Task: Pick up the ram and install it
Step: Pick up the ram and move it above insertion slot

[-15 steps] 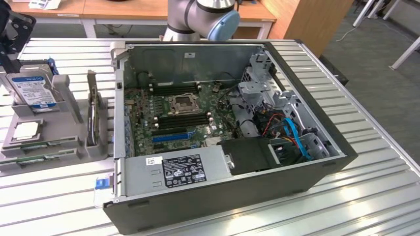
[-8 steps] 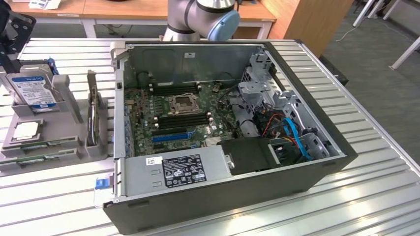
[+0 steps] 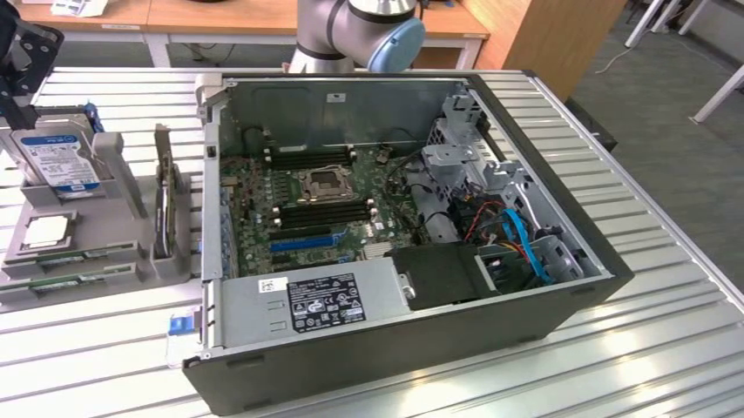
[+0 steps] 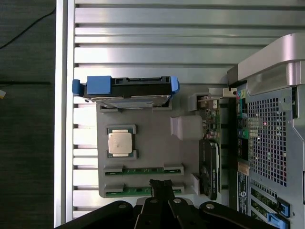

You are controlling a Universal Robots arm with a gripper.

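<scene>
Green and thin, the ram stood on its long edge in a slot of the grey holder, at the holder's end far from the hard drive. A second stick of the same kind stood in the slot just beside it. The holder rested on the slatted metal table, between a table edge and the open computer case. A square silver processor sat between the drive and the sticks. The gripper hovered above the two sticks, its dark fingers pressed together and pinching nothing. The drive carried a blue-white label, and the power supply in the case carried a black label. The writing on both could not be read. A dark card stood on edge at the holder's side toward the case.
</scene>
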